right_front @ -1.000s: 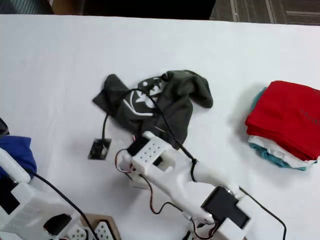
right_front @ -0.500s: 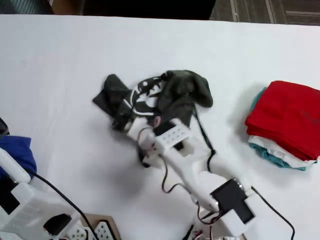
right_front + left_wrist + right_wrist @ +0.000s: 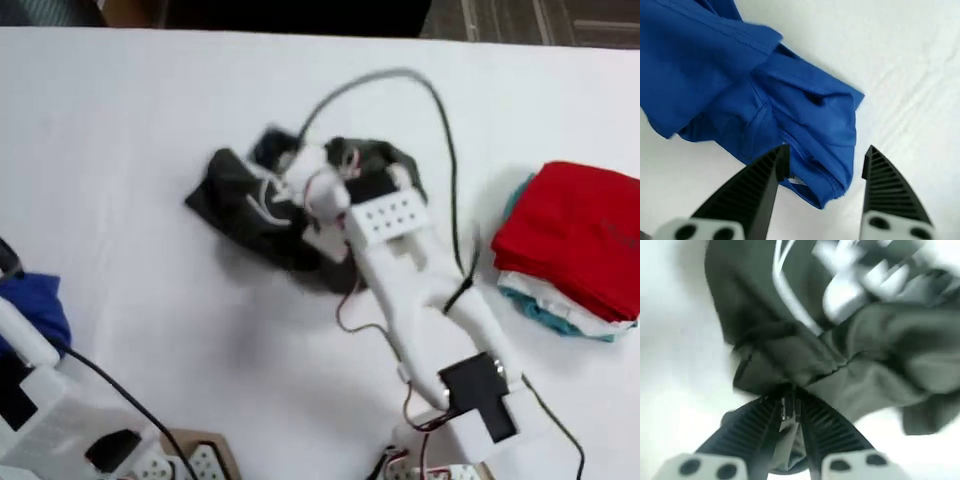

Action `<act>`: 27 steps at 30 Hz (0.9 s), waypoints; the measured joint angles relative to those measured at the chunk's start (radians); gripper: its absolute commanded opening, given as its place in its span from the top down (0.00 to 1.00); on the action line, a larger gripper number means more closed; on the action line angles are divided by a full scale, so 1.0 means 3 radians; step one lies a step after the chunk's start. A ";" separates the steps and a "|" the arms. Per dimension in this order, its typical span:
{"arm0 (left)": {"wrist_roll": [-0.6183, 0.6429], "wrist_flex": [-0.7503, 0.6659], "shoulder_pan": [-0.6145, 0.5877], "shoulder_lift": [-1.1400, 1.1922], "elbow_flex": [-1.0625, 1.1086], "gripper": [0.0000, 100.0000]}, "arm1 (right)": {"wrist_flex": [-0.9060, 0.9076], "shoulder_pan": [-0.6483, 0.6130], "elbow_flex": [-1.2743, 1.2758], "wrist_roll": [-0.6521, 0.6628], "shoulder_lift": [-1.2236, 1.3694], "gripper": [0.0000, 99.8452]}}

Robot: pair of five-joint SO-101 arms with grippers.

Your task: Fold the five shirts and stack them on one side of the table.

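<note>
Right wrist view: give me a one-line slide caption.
Right end effector shut on an edge of the dark green shirt.

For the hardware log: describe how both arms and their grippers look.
The left arm and right arm are white plastic. The right arm carries a black motor block, a plate with rows of holes, thin red wires and a dark looping cable. The left gripper and right gripper have black, ribbed, tapering fingers on white bases with round holes.
</note>
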 measured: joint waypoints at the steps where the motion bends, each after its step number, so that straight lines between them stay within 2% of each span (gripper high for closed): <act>1: 0.0000 0.0000 0.0031 0.0000 0.0072 0.74 | 0.0113 0.0010 -0.0235 0.0000 0.0000 0.98; 7: 0.0000 -0.0123 0.0384 0.0000 0.0532 0.74 | 0.0634 0.0005 -0.1560 -0.0020 0.0000 0.98; 16: 0.0000 -0.0261 0.1156 0.0000 0.0931 0.74 | 0.0696 0.0010 -0.2890 -0.0128 0.0000 0.98; 21: 0.0000 -0.0261 0.1667 -0.0020 0.0931 0.74 | 0.0655 0.0041 -0.2972 -0.0128 -0.0005 0.98; 24: -0.0005 -0.0261 0.1688 -0.0020 0.0931 0.74 | 0.0946 0.0020 -0.2731 -0.0307 -0.0005 0.96; 27: -0.0005 -0.0261 0.1555 -0.0020 0.0931 0.74 | 0.1084 0.0005 -0.2342 -0.0573 0.0092 0.87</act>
